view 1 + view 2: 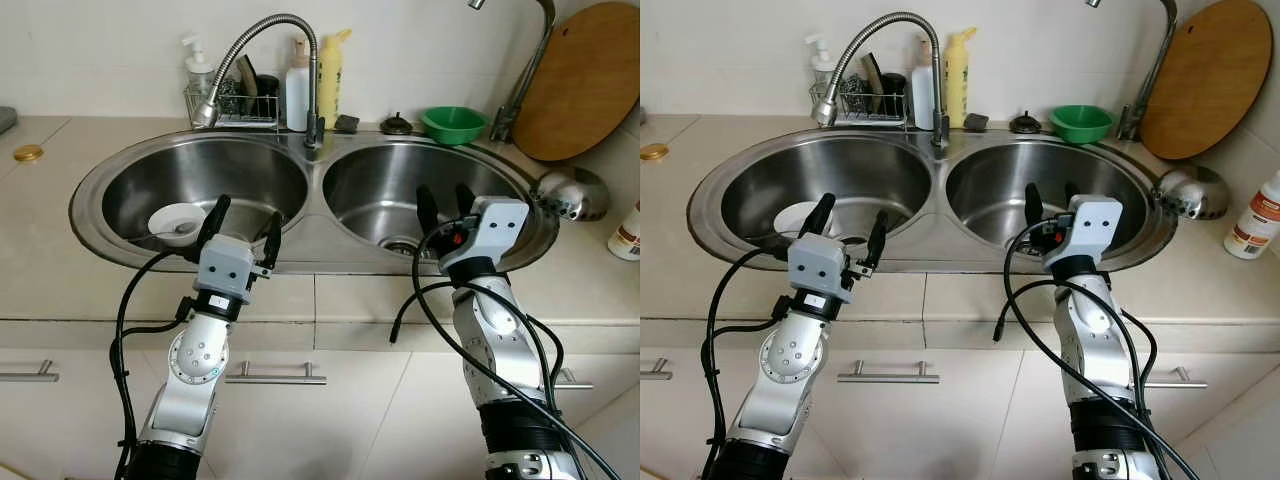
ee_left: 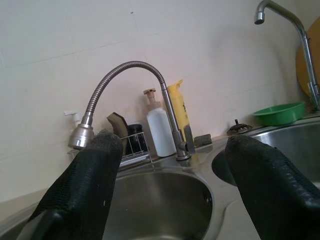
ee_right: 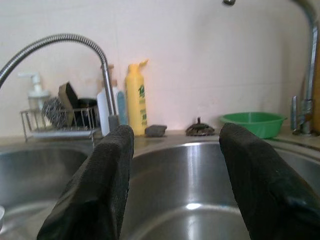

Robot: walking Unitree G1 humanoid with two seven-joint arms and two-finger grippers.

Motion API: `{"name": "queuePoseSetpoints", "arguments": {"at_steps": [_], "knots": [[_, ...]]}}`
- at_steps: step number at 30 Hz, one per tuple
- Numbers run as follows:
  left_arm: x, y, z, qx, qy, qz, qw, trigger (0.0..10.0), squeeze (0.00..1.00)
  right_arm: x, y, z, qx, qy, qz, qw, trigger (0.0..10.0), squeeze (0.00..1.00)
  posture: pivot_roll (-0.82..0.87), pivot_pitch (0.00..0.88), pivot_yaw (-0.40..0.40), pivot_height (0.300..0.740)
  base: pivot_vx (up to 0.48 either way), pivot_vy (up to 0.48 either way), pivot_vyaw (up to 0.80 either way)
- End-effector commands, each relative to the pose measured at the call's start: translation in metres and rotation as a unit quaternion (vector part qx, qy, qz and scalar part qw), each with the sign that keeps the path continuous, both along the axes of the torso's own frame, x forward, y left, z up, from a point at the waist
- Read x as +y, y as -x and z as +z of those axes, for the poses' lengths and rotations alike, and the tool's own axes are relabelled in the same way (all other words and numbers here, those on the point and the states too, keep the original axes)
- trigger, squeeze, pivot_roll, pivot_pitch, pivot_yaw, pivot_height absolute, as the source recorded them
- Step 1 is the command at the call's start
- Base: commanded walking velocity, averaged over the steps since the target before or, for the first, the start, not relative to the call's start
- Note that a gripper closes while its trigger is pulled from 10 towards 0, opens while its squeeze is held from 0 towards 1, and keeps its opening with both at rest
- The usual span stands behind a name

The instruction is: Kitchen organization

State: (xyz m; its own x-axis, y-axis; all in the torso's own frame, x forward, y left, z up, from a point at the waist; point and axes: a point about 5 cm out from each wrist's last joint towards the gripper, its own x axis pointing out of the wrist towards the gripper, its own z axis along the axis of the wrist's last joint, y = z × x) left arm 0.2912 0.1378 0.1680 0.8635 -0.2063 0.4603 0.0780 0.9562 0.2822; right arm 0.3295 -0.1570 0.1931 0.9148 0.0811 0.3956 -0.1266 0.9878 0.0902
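Observation:
A steel double sink (image 1: 315, 215) is set in the beige counter before me. In its left basin lies a white bowl (image 1: 178, 223) with a spoon (image 1: 185, 229) in it. My left gripper (image 1: 243, 219) is held open over the front edge of the left basin, just right of the bowl, empty. Open and empty too, my right gripper (image 1: 445, 205) hovers over the front of the right basin, near the drain (image 1: 400, 244). A flexible steel faucet (image 1: 262, 40) arches over the left basin.
Behind the sink stand a wire rack (image 1: 232, 105) with scrubbers, a white bottle (image 1: 298, 88), a yellow bottle (image 1: 330, 68) and a green bowl (image 1: 453, 123). A round wooden board (image 1: 585, 80) leans at right, beside a steel ladle (image 1: 568, 192) and a bottle (image 1: 1256, 218). Cabinet handles (image 1: 275, 378) lie below.

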Motion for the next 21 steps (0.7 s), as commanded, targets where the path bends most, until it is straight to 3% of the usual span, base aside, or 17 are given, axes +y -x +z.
{"name": "queuePoseSetpoints", "arguments": {"at_steps": [1,21], "knots": [[-0.0038,-0.0015,0.0038,-0.005,0.004,-0.011,1.000,10.0,0.00,-0.0009,0.0029,0.0045,-0.012,-0.001,-0.008,1.000,10.0,0.00,0.05,0.000,-0.020,0.740,-0.247,0.000,0.00],[-0.0018,-0.0010,0.0041,-0.003,0.001,-0.011,1.000,10.0,0.00,0.0017,0.0085,-0.0015,-0.004,0.007,-0.018,1.000,10.0,0.00,0.06,0.000,-0.020,0.740,-0.285,0.000,0.00]]}}
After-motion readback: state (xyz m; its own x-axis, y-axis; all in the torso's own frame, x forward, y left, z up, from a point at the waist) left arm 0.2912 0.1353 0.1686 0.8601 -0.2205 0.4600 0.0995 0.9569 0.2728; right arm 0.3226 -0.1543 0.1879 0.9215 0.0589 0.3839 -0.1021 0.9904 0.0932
